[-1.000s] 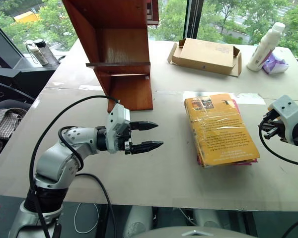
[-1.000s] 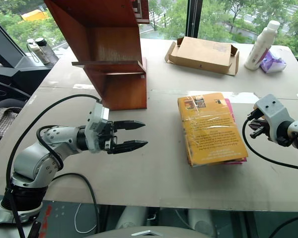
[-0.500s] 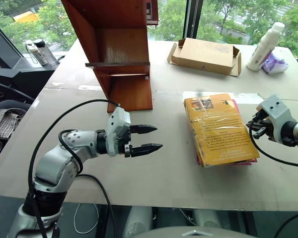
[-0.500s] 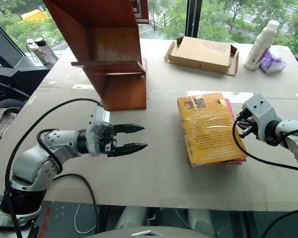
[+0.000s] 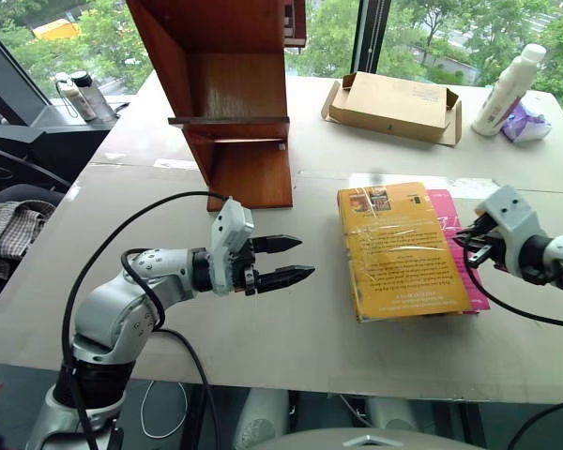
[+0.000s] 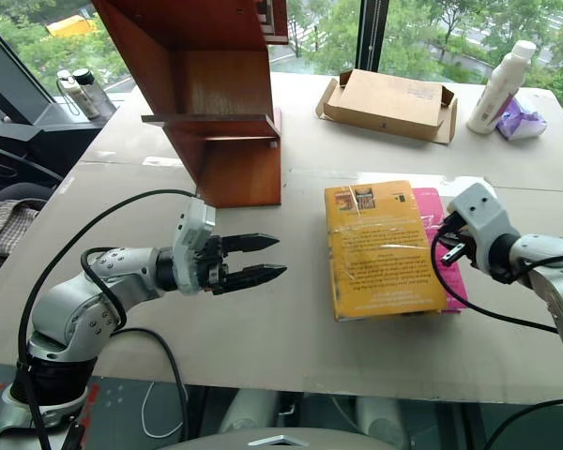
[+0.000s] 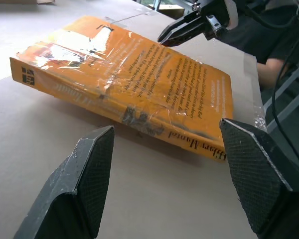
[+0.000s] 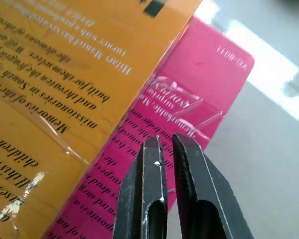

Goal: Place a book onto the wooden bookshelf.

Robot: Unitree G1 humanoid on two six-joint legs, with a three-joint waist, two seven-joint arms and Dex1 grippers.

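Between our two pincers, flat on the pale grey tabletop (image 5: 291, 347), lies the large yellow-orange paperback book with a glossy plastic-wrapped cover (image 5: 403, 248); it sits on top of a magenta-pink book of similar size (image 6: 443, 246), whose edge pokes out on the side of our right pincer (image 5: 471, 246). Our left pincer (image 5: 291, 260) hangs a bit apart from the yellow spine, pointing at it, its black fingers (image 7: 87, 169) spread wide and empty. Our right pincer has its fingers pressed together, pinching nothing, tips hovering over the exposed pink cover just beside the yellow book's far edge. Behind our left pincer, well apart from both books, stands the tall reddish-brown polished wooden bookshelf (image 5: 235, 103). We judge the book thick, moderately heavy for a two-finger grip, stiff along the spine but floppy at the cover, and the wrap looks slippery. We'd take hold across the thickness near the spine or the long free edge, mid-length so it doesn't swing. Risk: the pink book gets pinched along with it, or the wrap slides in the fingers.
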